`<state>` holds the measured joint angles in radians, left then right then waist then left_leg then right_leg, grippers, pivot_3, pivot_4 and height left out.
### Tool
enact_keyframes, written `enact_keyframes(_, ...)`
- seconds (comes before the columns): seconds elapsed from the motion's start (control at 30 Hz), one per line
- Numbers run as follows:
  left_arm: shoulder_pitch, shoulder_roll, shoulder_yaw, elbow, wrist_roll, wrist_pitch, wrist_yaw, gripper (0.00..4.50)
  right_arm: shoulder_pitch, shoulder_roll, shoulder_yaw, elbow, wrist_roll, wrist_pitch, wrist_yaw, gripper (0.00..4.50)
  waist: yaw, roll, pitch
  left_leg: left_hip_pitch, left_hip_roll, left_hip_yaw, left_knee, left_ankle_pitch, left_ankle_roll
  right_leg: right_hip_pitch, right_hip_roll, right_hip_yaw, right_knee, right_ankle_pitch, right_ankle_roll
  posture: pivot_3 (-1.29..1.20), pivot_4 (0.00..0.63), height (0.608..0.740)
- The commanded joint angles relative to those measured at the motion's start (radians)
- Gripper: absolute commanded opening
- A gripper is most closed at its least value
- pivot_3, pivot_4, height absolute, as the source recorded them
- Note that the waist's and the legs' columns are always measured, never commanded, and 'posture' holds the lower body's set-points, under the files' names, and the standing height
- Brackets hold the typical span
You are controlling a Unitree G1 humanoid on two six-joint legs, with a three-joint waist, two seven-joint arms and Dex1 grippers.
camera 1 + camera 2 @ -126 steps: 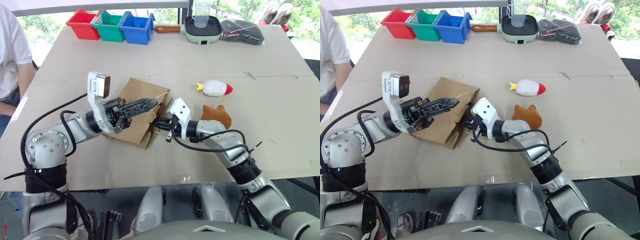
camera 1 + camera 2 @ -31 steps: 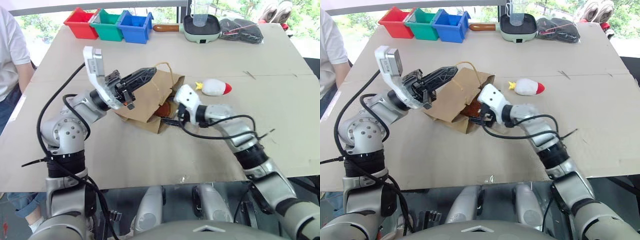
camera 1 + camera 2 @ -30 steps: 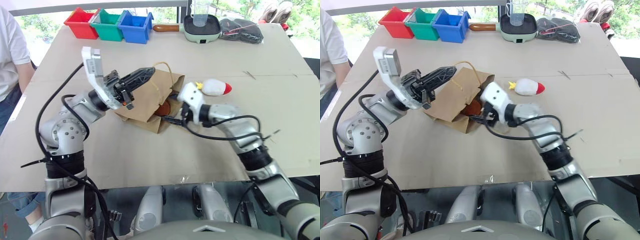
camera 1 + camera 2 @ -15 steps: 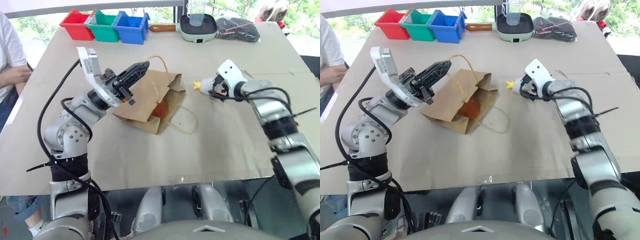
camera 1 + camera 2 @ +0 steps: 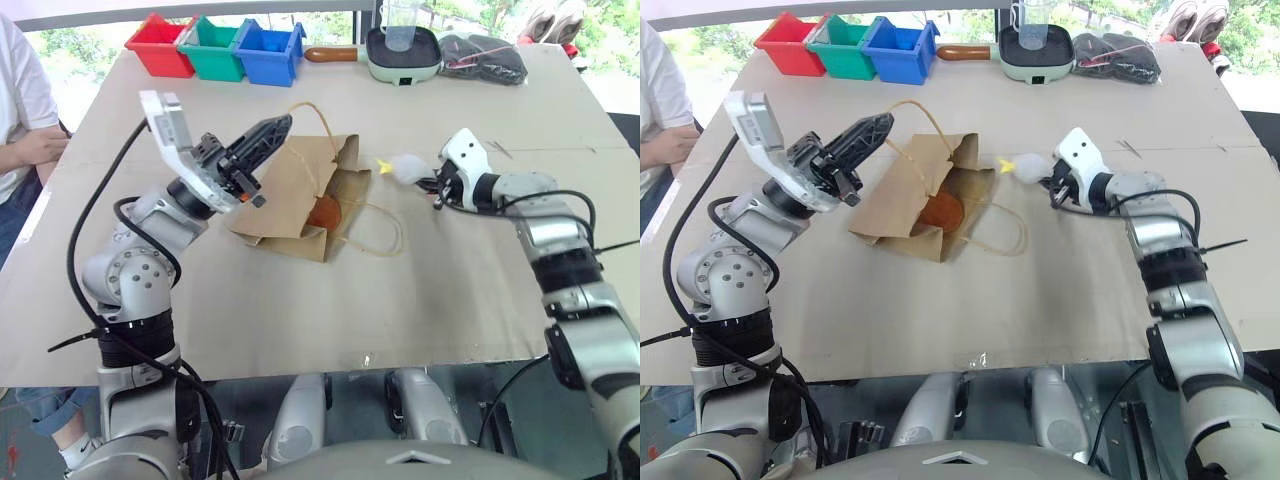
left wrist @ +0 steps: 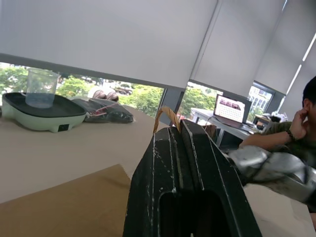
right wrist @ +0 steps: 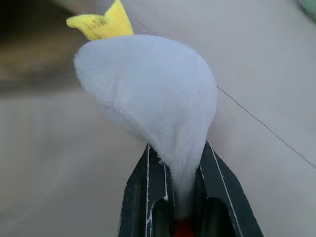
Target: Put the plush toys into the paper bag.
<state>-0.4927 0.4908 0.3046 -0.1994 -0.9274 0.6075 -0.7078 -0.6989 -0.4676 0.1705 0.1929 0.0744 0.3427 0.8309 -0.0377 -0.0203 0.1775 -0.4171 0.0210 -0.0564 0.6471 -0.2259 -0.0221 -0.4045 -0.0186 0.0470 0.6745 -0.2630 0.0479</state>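
Note:
The brown paper bag (image 5: pixel 285 190) lies on its side on the table, mouth towards the right. My left gripper (image 5: pixel 272 130) is shut on one of its loop handles (image 6: pixel 166 115) and holds the upper edge up. An orange-brown plush toy (image 5: pixel 324 213) sits inside the bag's mouth. The second handle (image 5: pixel 385 228) lies flat on the table. To the right of the bag, my right gripper (image 5: pixel 428 181) is shut on the white plush toy (image 7: pixel 153 94). Its yellow end (image 5: pixel 384 166) points towards the bag, and its red tip is hidden between the fingers.
Red (image 5: pixel 161 45), green (image 5: pixel 214 48) and blue bins (image 5: pixel 267 50) stand at the table's far edge. Beside them are a pale green pan (image 5: pixel 403 56) holding a clear cup, and a dark pouch (image 5: pixel 483 58). A person (image 5: pixel 20 110) stands at the left edge.
My right gripper left the bag's mouth, swung right to the white plush toy and shut on it. The orange-brown toy is now in the bag. The left gripper kept holding the handle.

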Motion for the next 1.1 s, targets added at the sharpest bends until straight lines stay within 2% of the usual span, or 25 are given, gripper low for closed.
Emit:
enact_keyframes(0.03, -0.042, -0.006, -0.010, -0.013, -0.028, 0.009, -0.009, 0.00, 0.037, 0.014, 0.077, -0.264, -0.087, 0.085, -0.079, 0.03, -0.004, 0.000, 0.000, 0.001, 0.000, 0.000, 0.000, 0.000, 0.000, 0.000, 0.000, 0.000, 0.001, 0.000, 0.000, 0.00, 0.150, 0.740)
enact_keyframes(0.13, -0.060, -0.015, -0.030, -0.004, -0.023, 0.015, -0.016, 0.00, 0.035, 0.073, 0.131, -0.300, -0.121, 0.147, -0.127, 0.03, -0.003, 0.000, 0.000, 0.002, 0.000, 0.000, 0.001, 0.000, 0.000, 0.000, 0.001, 0.000, 0.004, 0.000, 0.000, 0.00, 0.150, 0.740)
enact_keyframes(0.23, -0.071, -0.022, -0.055, 0.003, -0.016, 0.016, -0.034, 0.00, -0.011, 0.138, 0.169, -0.244, -0.159, 0.194, -0.174, 0.03, -0.003, 0.000, 0.000, 0.002, 0.000, -0.001, 0.002, 0.000, 0.000, 0.000, 0.001, 0.000, 0.004, 0.000, 0.000, 0.00, 0.150, 0.740)
enact_keyframes(0.37, -0.090, -0.045, -0.097, 0.025, 0.011, -0.001, -0.055, 0.00, -0.157, 0.280, 0.208, -0.008, -0.189, 0.200, -0.237, 0.03, -0.003, 0.000, 0.000, 0.002, -0.001, 0.000, 0.002, 0.000, -0.001, 0.000, 0.001, 0.000, 0.004, 0.000, 0.000, 0.00, 0.150, 0.740)
enact_keyframes(0.5, -0.092, -0.056, -0.116, 0.025, 0.026, -0.010, -0.072, 0.00, -0.221, 0.365, 0.212, 0.155, -0.187, 0.120, -0.244, 0.03, -0.002, 0.000, 0.000, 0.002, -0.001, -0.002, 0.001, 0.000, -0.001, 0.000, 0.001, -0.001, 0.003, 0.000, 0.000, 0.00, 0.150, 0.740)
enact_keyframes(0.6, -0.086, -0.060, -0.119, 0.020, 0.035, -0.014, -0.078, 0.00, -0.243, 0.426, 0.161, 0.226, -0.114, 0.060, -0.196, 0.03, -0.001, 0.000, 0.000, 0.001, -0.001, -0.001, 0.000, 0.000, -0.001, 0.000, 0.000, -0.001, 0.001, 0.000, 0.000, 0.00, 0.150, 0.740)
enact_keyframes(0.73, -0.062, -0.050, -0.096, 0.017, 0.047, -0.023, -0.073, 0.00, -0.221, 0.434, 0.141, 0.284, -0.086, -0.021, -0.150, 1.53, -0.003, 0.000, 0.000, 0.001, -0.001, -0.001, 0.000, 0.000, 0.000, 0.000, 0.000, -0.001, 0.002, 0.000, 0.000, 0.00, 0.150, 0.740)
enact_keyframes(0.83, -0.042, -0.037, -0.066, 0.007, 0.040, -0.029, -0.058, 0.00, -0.140, 0.397, 0.131, 0.163, -0.039, 0.005, -0.080, 2.95, -0.002, 0.000, 0.000, 0.001, -0.001, -0.002, 0.000, 0.000, 0.000, 0.000, 0.000, -0.001, 0.002, 0.000, 0.000, 0.00, 0.150, 0.740)
enact_keyframes(0.97, -0.012, -0.024, -0.019, -0.016, 0.011, -0.024, -0.037, 0.00, -0.032, 0.325, 0.099, -0.044, 0.016, 0.119, -0.051, 2.95, -0.001, 0.000, 0.000, 0.001, -0.001, -0.002, 0.000, 0.000, 0.000, 0.000, 0.000, -0.001, 0.002, 0.000, 0.000, 0.00, 0.150, 0.740)
enact_keyframes(1.1, -0.016, -0.017, 0.086, -0.034, -0.158, 0.044, 0.015, 0.00, 0.126, 0.236, -0.044, -0.396, 0.176, 0.433, -0.084, 2.95, 0.003, 0.000, 0.000, 0.000, 0.000, -0.003, 0.001, 0.000, 0.000, 0.000, 0.000, -0.002, 0.002, 0.000, 0.000, 0.00, 0.150, 0.740)
